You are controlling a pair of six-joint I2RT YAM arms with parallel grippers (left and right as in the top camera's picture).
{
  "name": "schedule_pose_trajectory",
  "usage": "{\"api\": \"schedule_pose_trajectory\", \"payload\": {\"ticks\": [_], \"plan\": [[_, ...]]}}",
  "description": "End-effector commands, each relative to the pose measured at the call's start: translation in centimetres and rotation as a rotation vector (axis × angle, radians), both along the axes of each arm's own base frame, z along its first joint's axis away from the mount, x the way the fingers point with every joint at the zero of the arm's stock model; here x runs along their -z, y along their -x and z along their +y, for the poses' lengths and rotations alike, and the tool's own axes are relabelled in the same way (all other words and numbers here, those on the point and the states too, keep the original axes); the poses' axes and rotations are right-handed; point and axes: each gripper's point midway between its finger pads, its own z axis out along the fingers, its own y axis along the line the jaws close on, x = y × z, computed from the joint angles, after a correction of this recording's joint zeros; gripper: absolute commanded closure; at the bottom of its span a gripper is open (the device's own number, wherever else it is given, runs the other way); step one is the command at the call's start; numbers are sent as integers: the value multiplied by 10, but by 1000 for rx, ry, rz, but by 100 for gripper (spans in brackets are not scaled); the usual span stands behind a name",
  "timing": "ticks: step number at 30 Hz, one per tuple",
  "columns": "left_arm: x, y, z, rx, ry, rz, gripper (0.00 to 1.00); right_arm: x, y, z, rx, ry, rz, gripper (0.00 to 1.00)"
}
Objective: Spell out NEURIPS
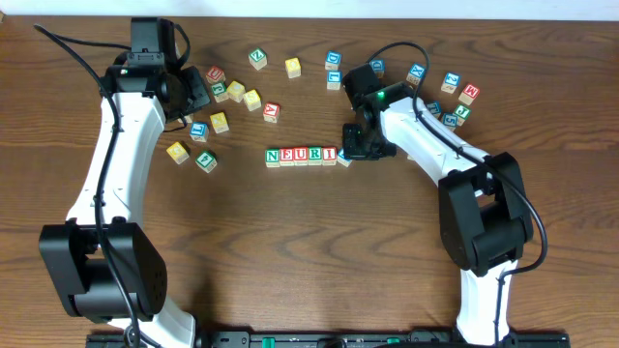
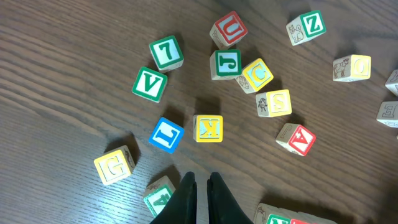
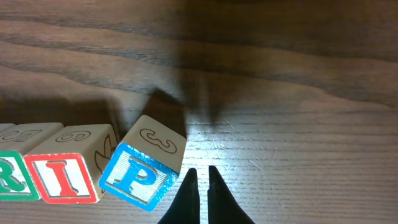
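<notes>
Reading left to right across the middle of the brown wood-grain surface point(image 1: 319, 251), the row of small wooden letter cubes point(image 1: 301, 156) gives N, E, U, R, I, five letters squared up side by side. The blue-framed wooden P cube point(image 3: 140, 177) sits at the right end of that row but is twisted. It stands at an angle to the red-framed wooden I cube point(image 3: 65, 179), with one corner close against it and the rest swung away. So the sixth letter looks placed but not straightened, and the seventh is missing. By that count the word is most of the way done; what is left, it seems, is squaring the P and fetching an S.

The right pincer point(image 3: 200, 183) is closed on nothing, its tips just right of the P cube. The left pincer point(image 2: 202, 186) is likewise closed and empty, hanging over the loose cubes point(image 2: 205, 93) at the far left.

The overhead view shows the whole line and both arms, yet the P is partly hidden there by the right arm and its skew is hard to read — the right wrist view makes the twist plain. The left wrist view lets the loose letters be read best — among them a yellow-faced wooden S cube point(image 2: 273, 102), lying free among the others, apart from the row.
</notes>
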Motion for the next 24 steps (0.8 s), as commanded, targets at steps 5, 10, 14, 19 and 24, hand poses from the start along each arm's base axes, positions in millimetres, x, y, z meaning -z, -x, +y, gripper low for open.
{"api": "schedule_pose_trajectory", "payload": {"ticks": [5, 10, 14, 19, 24], "plan": [[7, 2, 3, -7, -15, 19, 92, 4, -5, 9, 2, -2, -17, 98], [7, 2, 3, -7, -15, 19, 91, 3, -11, 11, 1, -14, -41, 98], [7, 1, 3, -8, -15, 16, 92, 2, -17, 14, 1, -26, -65, 98], [6, 0, 3, -7, -15, 12, 92, 1, -22, 17, 1, -36, -87, 97], [6, 0, 3, -8, -15, 12, 91, -1, -27, 21, -2, -57, -107, 97]]}}
